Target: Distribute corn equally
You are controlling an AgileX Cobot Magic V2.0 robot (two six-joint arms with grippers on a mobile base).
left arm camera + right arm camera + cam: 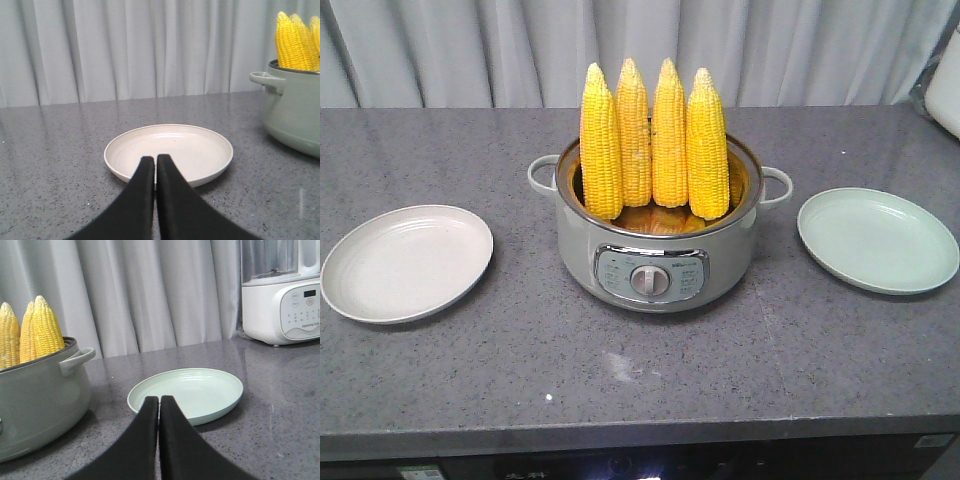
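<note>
Four cobs upright in the pot, both grippers closed beside the plates

Four corn cobs (pixel 655 140) are seen standing on end in the pot (pixel 578 245), packed side by side with points up. Their long axes are vertical and their upper halves are well above the rim. None is yet laid on a plate, so the sharing-out is judged not begun.

To the left of the pot, well apart from it, a cream plate (pixel 405 262) is laid flat. The left gripper (pixel 155 161) is held low at that plate's near rim, its two black fingers pressed together with nothing between them. From it the corn is found up and to the right, beyond the pot's left handle (pixel 265 79).

To the right of the pot a pale green plate (pixel 877 240) is set at a like remove. The right gripper (pixel 159 401) is placed the same way, fingers likewise together and empty, and from it the corn is found up and to the left. Neither arm is clearly nearer. The fingers would have to be parted first, and a cob is best taken across its upright axis, above the rim.

Everything is carried on a grey speckled counter (pixel 640 370), level and smooth-looking. A pale pleated curtain (pixel 470 50) is hung behind the pot, and a white appliance (pixel 280 295) is stood farther right, past the green plate.
</note>
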